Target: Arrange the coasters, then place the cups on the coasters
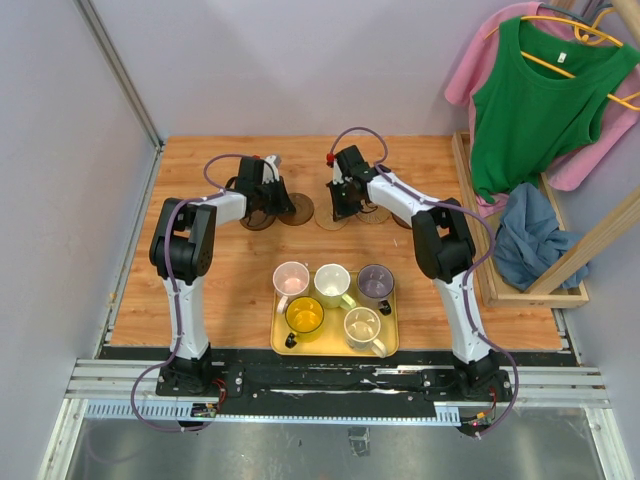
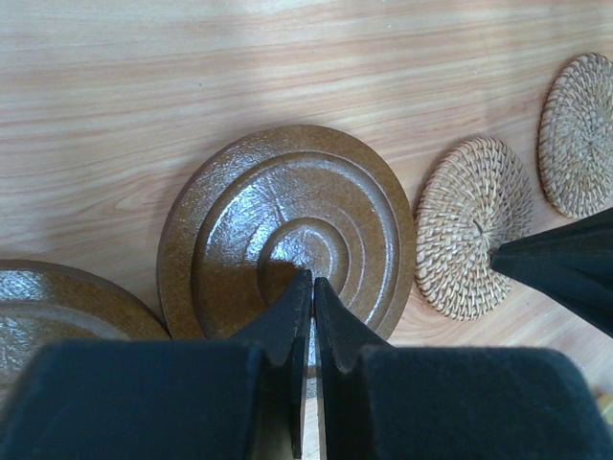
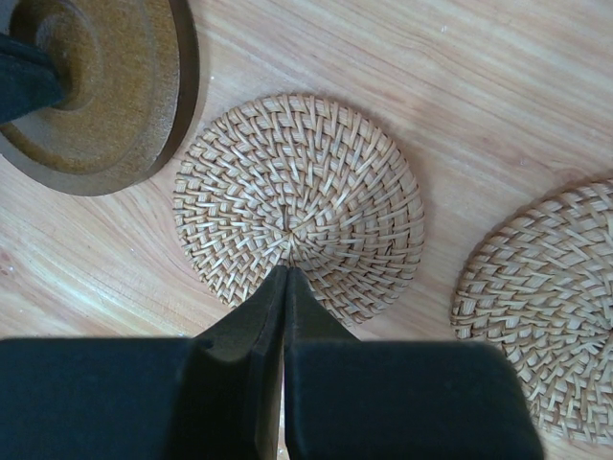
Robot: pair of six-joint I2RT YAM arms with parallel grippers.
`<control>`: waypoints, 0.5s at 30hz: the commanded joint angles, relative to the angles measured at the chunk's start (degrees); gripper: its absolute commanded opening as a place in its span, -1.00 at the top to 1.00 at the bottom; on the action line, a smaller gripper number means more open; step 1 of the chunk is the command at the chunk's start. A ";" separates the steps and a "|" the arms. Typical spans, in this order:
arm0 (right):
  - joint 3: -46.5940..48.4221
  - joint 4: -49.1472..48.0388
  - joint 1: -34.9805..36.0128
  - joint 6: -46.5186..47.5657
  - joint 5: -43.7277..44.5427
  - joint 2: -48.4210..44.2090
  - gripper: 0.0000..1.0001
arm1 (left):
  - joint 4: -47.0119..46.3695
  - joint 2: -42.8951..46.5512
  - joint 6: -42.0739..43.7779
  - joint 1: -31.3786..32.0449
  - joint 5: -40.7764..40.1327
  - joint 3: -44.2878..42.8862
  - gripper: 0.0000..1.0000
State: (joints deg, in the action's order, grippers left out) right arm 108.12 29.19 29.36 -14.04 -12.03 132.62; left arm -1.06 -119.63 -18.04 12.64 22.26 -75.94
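Observation:
My left gripper point(image 2: 313, 280) is shut, its tips over the centre of a dark brown ringed coaster point(image 2: 287, 211) at the back of the table. Another dark coaster point(image 2: 48, 307) lies just left of it. My right gripper point(image 3: 287, 270) is shut too, tips resting at the near part of a woven tan coaster point(image 3: 299, 192). A second tan coaster point(image 3: 546, 307) lies to its right. Nothing is held in either. Seen from above, both grippers point(image 1: 272, 198) point(image 1: 345, 200) stand over the coaster row. Pink point(image 1: 290, 277), cream point(image 1: 332, 283), grey-purple point(image 1: 376, 282), yellow point(image 1: 304, 315) and pale cups point(image 1: 363, 327) sit together.
The cups stand on a yellow tray point(image 1: 280, 345) near the front edge, between the two arm bases. A wooden rack point(image 1: 520, 290) with a blue cloth and hanging green and pink garments borders the table on the right. Grey walls close the left and back.

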 commanded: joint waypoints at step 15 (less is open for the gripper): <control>10.60 9.47 -0.37 1.67 4.45 7.94 0.99 | 0.15 -1.74 1.34 0.98 4.53 1.56 0.99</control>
State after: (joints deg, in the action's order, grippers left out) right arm 117.36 35.79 29.30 -13.26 -8.67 137.10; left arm -2.04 -119.63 -17.61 12.67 24.99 -74.85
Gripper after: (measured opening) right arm 0.010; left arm 0.012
